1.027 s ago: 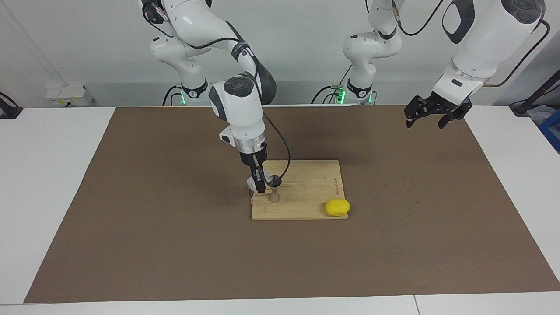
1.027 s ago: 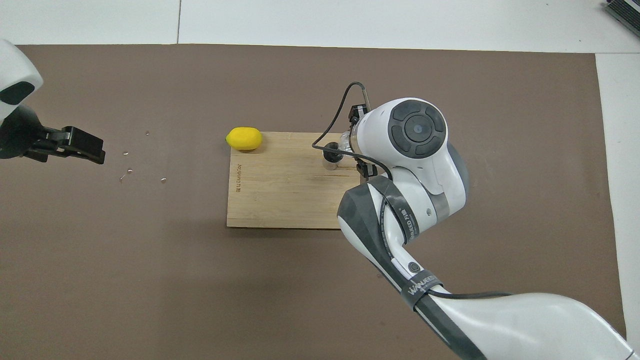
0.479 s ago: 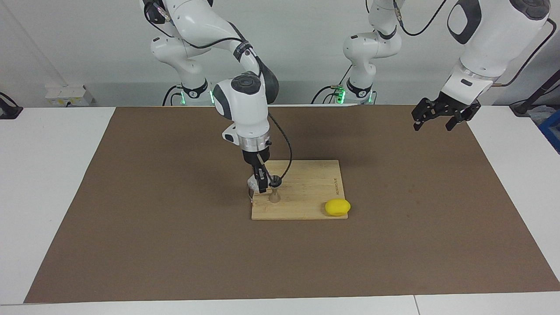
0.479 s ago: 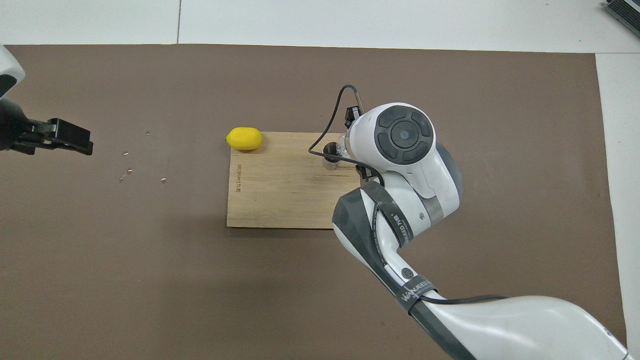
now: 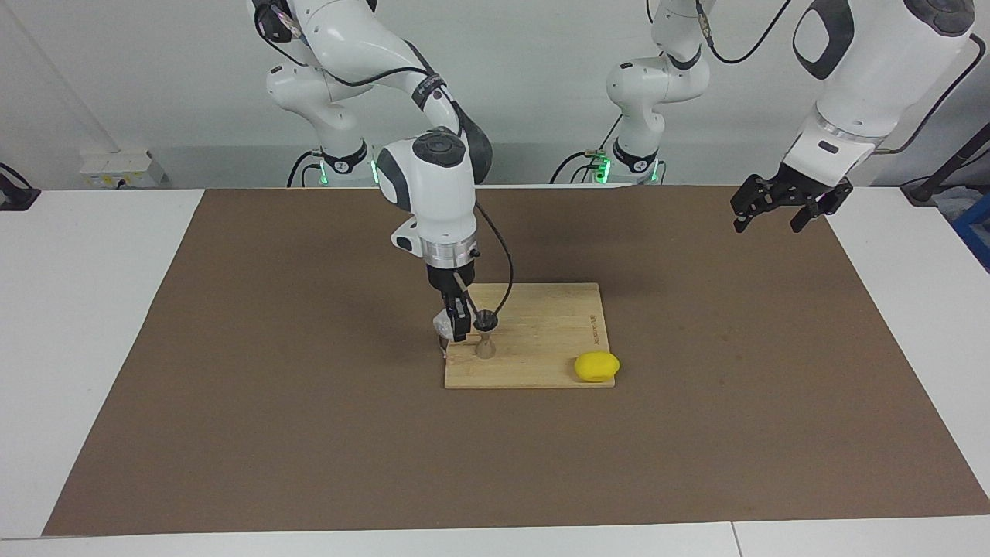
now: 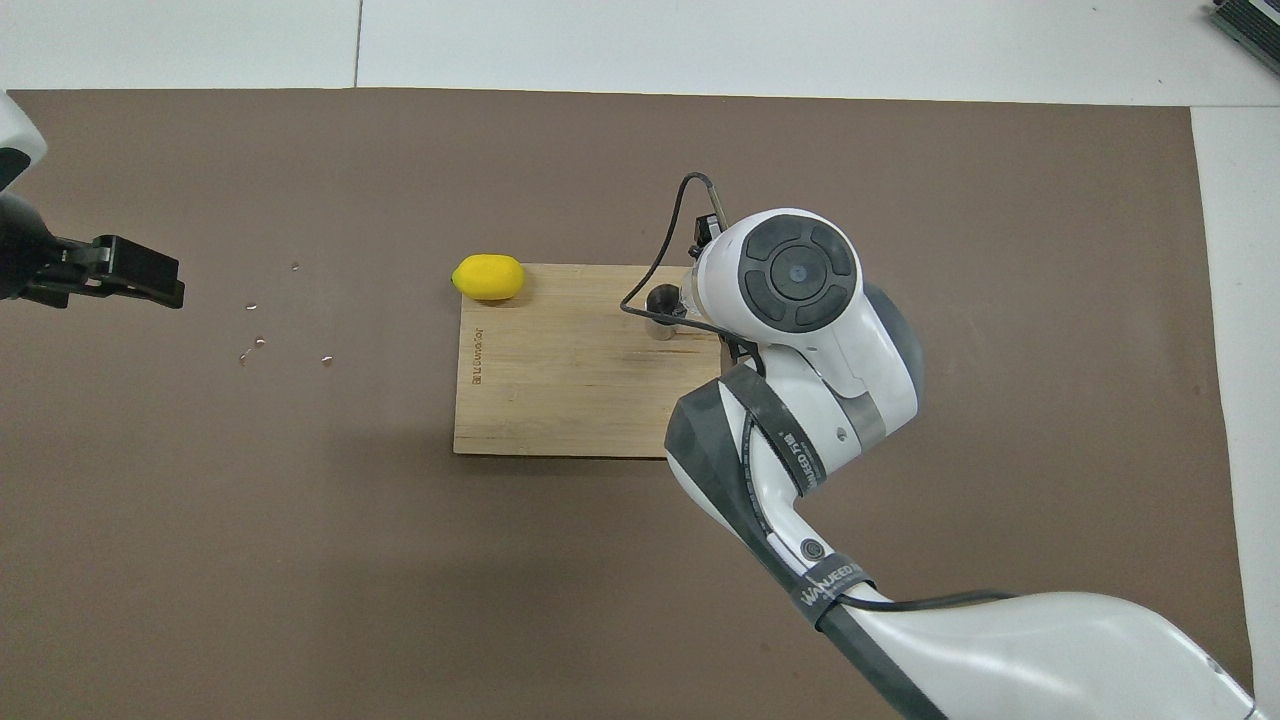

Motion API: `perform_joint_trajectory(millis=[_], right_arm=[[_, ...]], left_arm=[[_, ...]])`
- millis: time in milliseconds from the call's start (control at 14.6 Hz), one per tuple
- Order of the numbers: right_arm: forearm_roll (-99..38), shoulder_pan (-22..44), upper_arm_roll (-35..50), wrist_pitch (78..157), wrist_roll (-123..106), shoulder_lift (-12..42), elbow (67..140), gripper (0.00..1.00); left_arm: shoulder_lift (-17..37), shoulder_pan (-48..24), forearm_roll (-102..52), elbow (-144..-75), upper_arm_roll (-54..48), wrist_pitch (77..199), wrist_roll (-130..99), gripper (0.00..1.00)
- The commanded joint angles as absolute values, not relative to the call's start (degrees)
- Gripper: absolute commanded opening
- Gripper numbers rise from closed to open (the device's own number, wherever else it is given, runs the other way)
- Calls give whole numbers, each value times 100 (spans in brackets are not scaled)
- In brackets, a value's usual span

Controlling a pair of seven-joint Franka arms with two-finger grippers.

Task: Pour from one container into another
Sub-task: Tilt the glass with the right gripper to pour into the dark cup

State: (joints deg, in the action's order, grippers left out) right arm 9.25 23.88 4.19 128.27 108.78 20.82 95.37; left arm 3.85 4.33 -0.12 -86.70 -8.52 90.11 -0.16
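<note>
On the brown mat (image 5: pixel 309 433): one bamboo cutting board (image 5: pixel 541 340), one lemon (image 5: pixel 596 367), one metal jigger (image 5: pixel 485 334), one clear faceted glass cup (image 5: pixel 442 323). Two Franka arms, one gripper apiece. Also a few small specks (image 6: pixel 270 340) on the mat toward the left arm's end.

Jigger standing upright on the board, close to the board's edge toward the right arm's end, open mouth up. Lemon at the board's corner toward the left arm's end, on the edge farther from the robots, partly overhanging onto the mat, well apart from the jigger.

Right gripper (image 5: pixel 458 317) pointing down over the board's end, clamped on the glass cup. Cup raised off the board and tipped on its side, held between the fingers, mouth toward the jigger, its lip just beside and level with the jigger's rim. Cup mostly hidden by the black fingers in the facing view; from overhead, only a sliver of glass (image 6: pixel 688 292) showing past the wrist, next to the jigger's dark mouth (image 6: pixel 661 299). Contents or any stream: cannot tell.

Left gripper (image 5: pixel 781 203) up in the air over the mat's edge at the left arm's end, waiting, fingers spread wide apart, holding nothing, far from cup, jigger and board.
</note>
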Motion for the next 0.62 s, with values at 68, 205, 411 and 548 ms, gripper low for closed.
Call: perform_joint_trajectory(millis=[68, 205, 411, 548], right_arm=[[1178, 2443, 457, 12726, 11021, 2162, 9413, 0], [1186, 2443, 448, 12735, 11021, 2162, 9422, 0], [1187, 2452, 448, 12744, 11013, 2162, 9431, 0], [1169, 2452, 457, 12735, 11013, 2162, 9413, 0]], left_arm=[[229, 492, 79, -8868, -888, 9132, -79, 100], [229, 492, 79, -8868, -888, 9132, -79, 100], [229, 492, 79, -8868, -888, 9132, -70, 100], [229, 492, 79, -8868, -888, 9132, -79, 100]])
